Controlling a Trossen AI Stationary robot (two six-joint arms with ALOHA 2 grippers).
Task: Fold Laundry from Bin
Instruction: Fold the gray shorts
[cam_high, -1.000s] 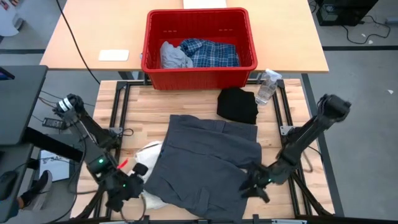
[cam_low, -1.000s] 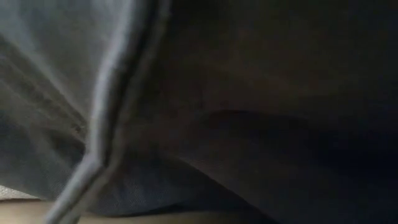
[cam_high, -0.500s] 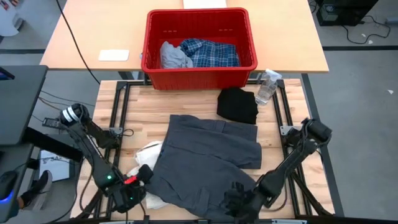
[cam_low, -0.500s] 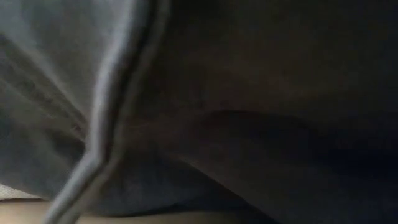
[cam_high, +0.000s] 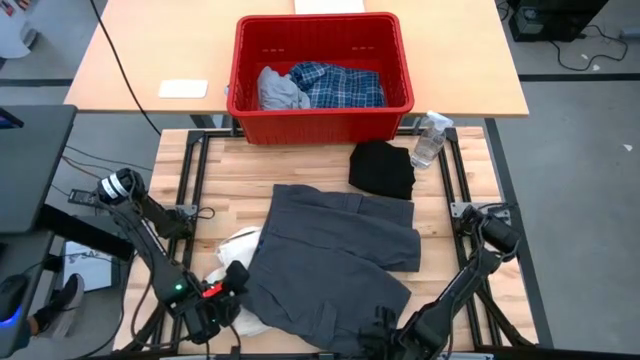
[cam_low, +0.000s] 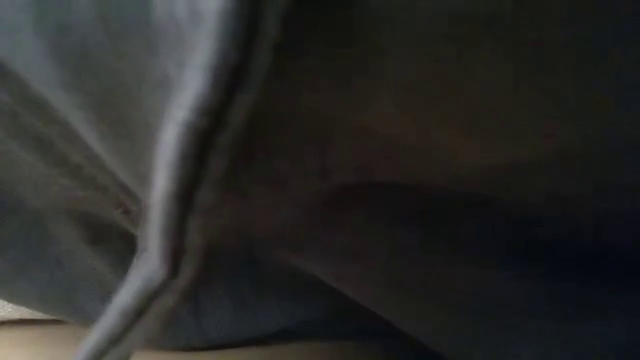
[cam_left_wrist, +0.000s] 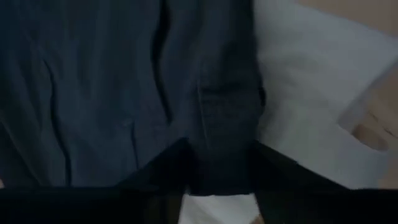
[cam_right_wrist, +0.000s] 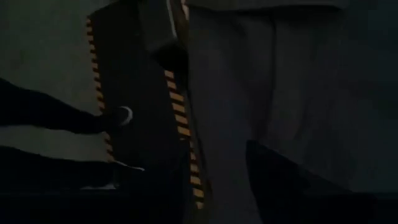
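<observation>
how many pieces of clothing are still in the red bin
2 show: a light grey piece at the left of the bin and a plaid shirt beside it at the right. More may be hidden underneath them.

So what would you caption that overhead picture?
Both grippers, left and right, work the near edge of a dark grey pair of shorts.
</observation>
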